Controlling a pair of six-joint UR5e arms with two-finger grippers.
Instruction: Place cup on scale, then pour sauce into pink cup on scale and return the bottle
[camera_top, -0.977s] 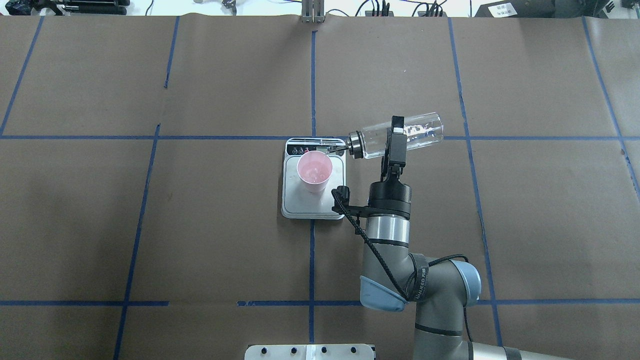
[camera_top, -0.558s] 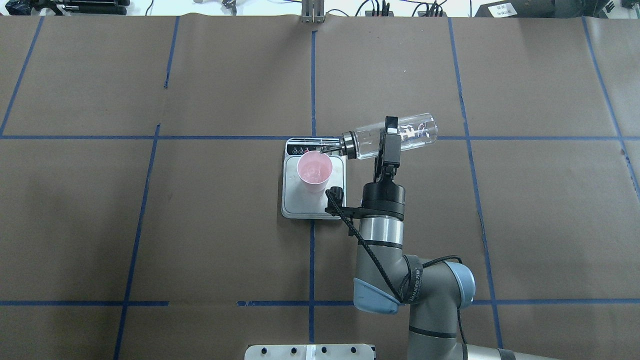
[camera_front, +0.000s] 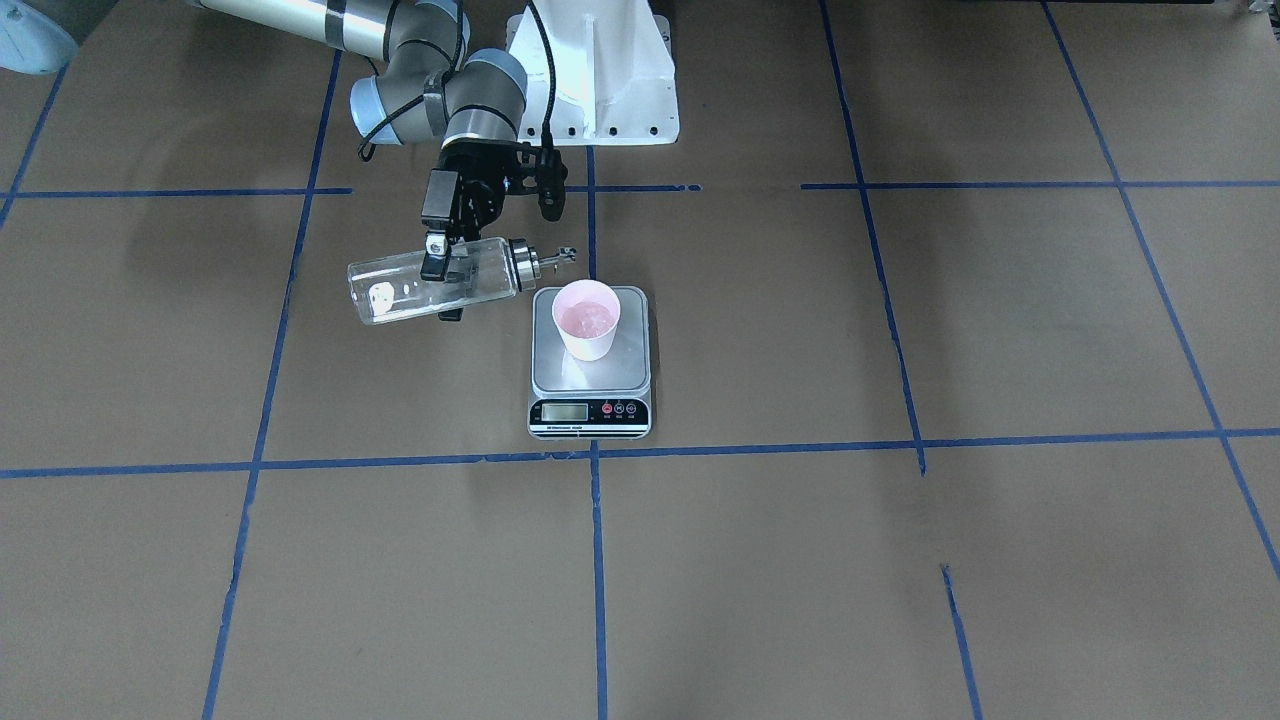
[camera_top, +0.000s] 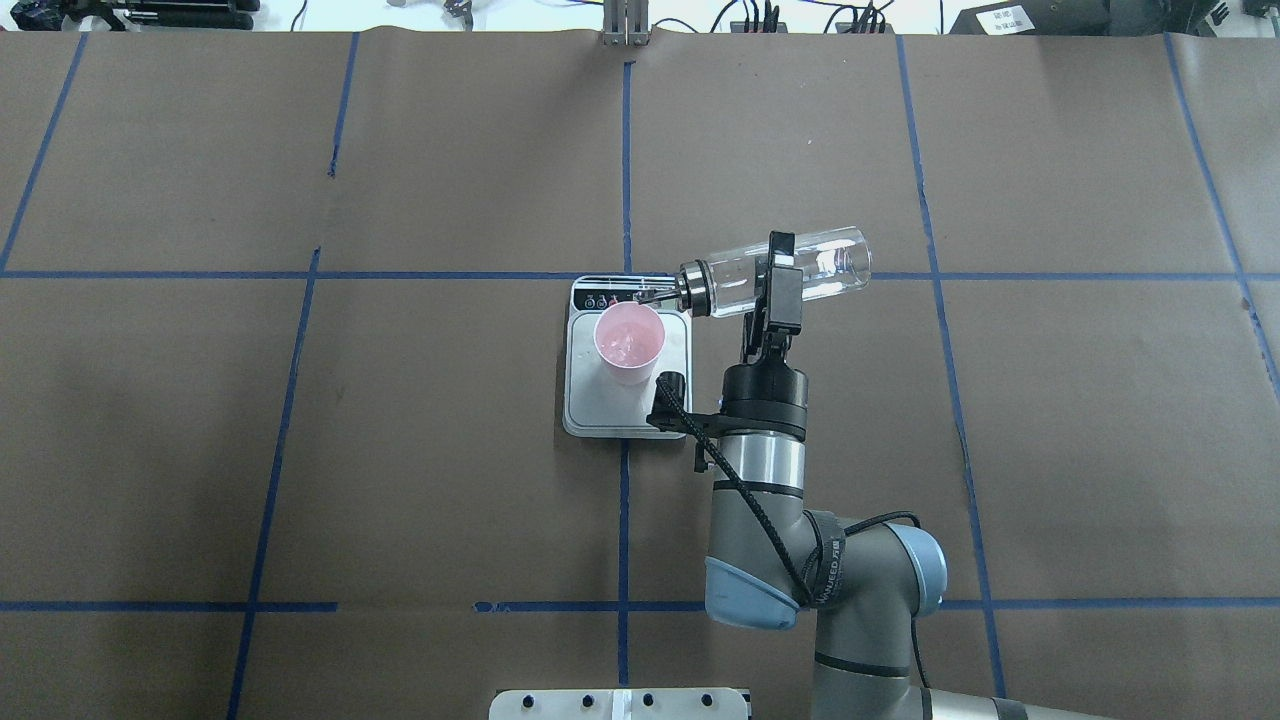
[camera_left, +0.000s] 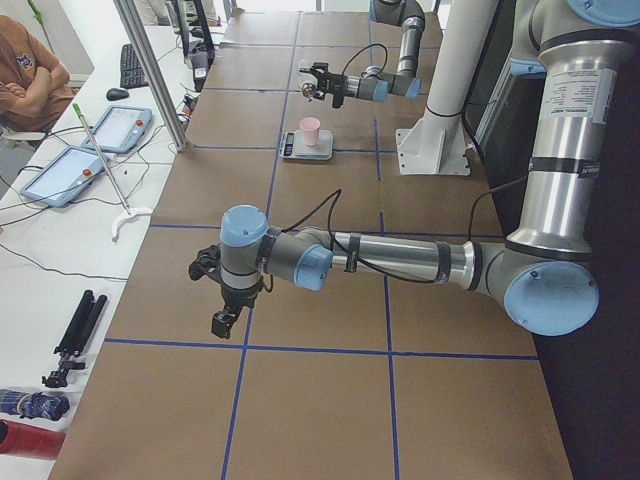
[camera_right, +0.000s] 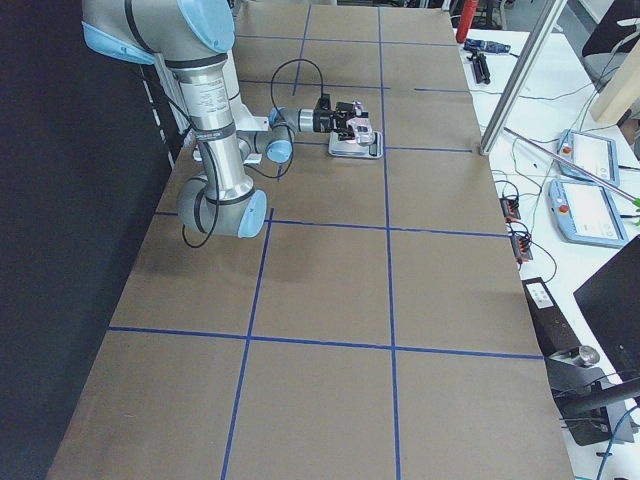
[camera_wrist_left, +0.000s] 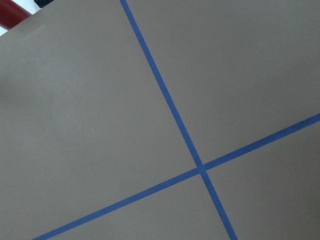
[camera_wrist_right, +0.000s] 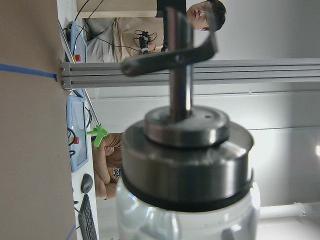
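Note:
The pink cup (camera_top: 630, 340) stands on the scale (camera_top: 585, 400), with clear liquid in its bottom; it also shows in the front view (camera_front: 587, 318) on the scale (camera_front: 632, 372). My right gripper (camera_top: 781, 272) is shut on the clear glass bottle (camera_top: 825, 262), held nearly level above the table to the cup's right. The metal spout (camera_top: 655, 294) points at the cup, close to its rim; I see no stream. The right wrist view shows the bottle's collar (camera_wrist_right: 185, 165) close up. My left gripper (camera_left: 222, 318) hangs far off over bare paper; I cannot tell if it is open.
Brown paper with blue tape lines (camera_top: 625, 150) covers the table. The robot's white base (camera_front: 595, 80) stands behind the scale. Operators' tablets (camera_left: 60, 172) lie on a side bench beyond the table's edge.
My right arm has shifted left with the bottle, bringing the spout closer to the cup's rim. The cup and scale have not moved.

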